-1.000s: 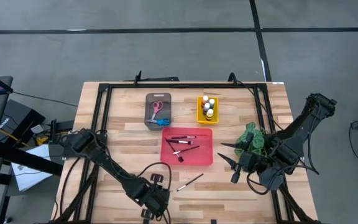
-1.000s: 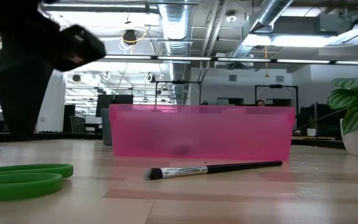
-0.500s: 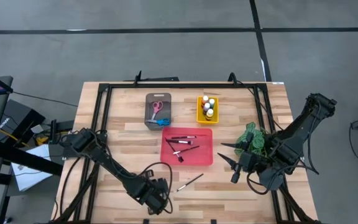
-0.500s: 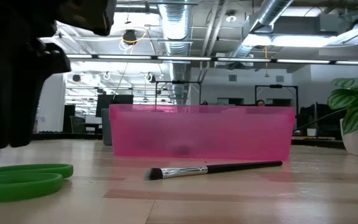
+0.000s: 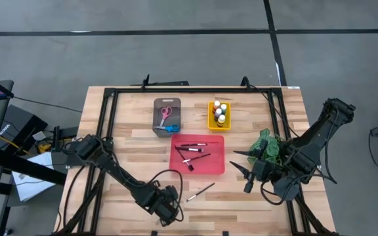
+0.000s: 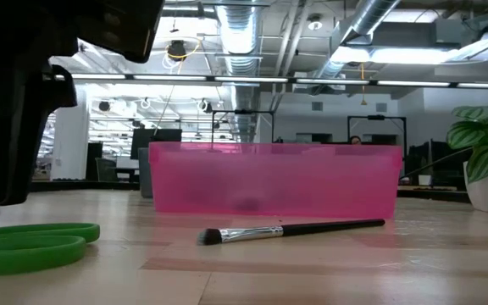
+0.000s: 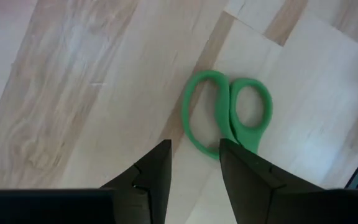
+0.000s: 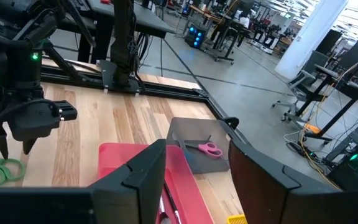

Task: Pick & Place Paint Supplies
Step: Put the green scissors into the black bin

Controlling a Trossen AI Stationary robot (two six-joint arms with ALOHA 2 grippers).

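Note:
Green-handled scissors lie flat on the wooden table near its front edge; their handle loops also show in the low view. My left gripper hangs open just above them, pointing down, one finger over where the blades start and the other beside the scissors, touching nothing. The blades are hidden behind its fingers. A dark-handled paintbrush lies on the table in front of the red tray. My right gripper waits open in the air beside the plant.
The red tray holds several brushes. A grey tray at the back holds pink and blue scissors. A yellow tray holds paint bottles. A green plant stands right of the red tray. Bare wood lies around the green scissors.
My left gripper has rolled about its own pointing line above the green scissors, staying over the same spot, with its fingers still apart. The scissors and the brush have not moved.

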